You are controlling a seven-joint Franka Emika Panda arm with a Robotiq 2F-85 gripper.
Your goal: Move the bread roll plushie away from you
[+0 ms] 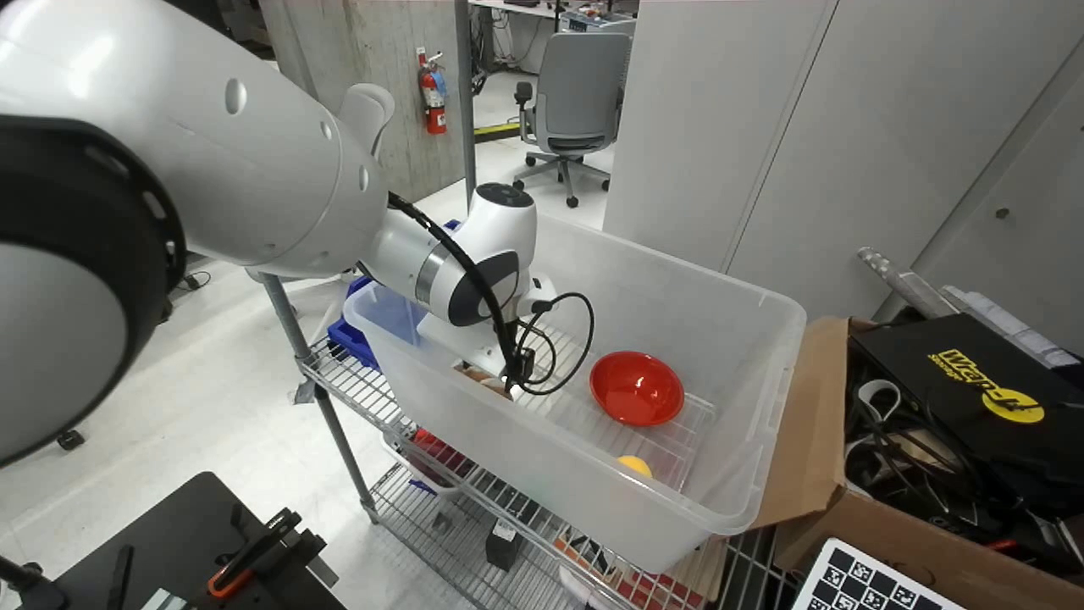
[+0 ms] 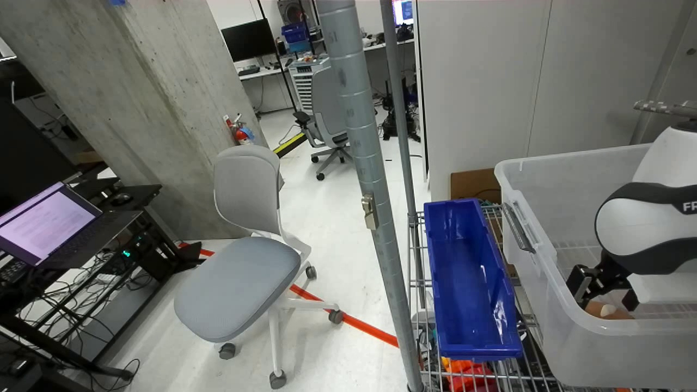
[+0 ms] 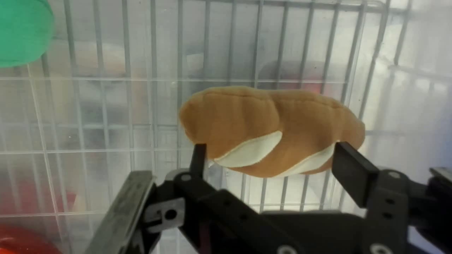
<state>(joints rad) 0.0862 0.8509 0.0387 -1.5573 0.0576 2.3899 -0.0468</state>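
The bread roll plushie (image 3: pixel 272 120) is an oblong golden-brown lump with cream slashes, lying crosswise on the bin floor in the wrist view. In the exterior views only small parts of it show, under the arm (image 1: pixel 484 378) and below the fingers (image 2: pixel 607 310). My gripper (image 3: pixel 270 144) is open wide, with its fingertips overlapping the plushie's near edge toward its two ends. It points down into the bin in an exterior view (image 2: pixel 605 296). Nothing is clamped between the fingers. I cannot tell whether the fingertips touch the plushie or hover above it.
A clear plastic bin (image 1: pixel 660 254) with high walls surrounds the gripper. A red bowl (image 1: pixel 637 388) and a yellow object (image 1: pixel 635 465) are farther along inside. A green rounded thing (image 3: pixel 23 31) shows in the wrist view. A blue bin (image 2: pixel 468 272) and a cardboard box (image 1: pixel 804 424) stand outside.
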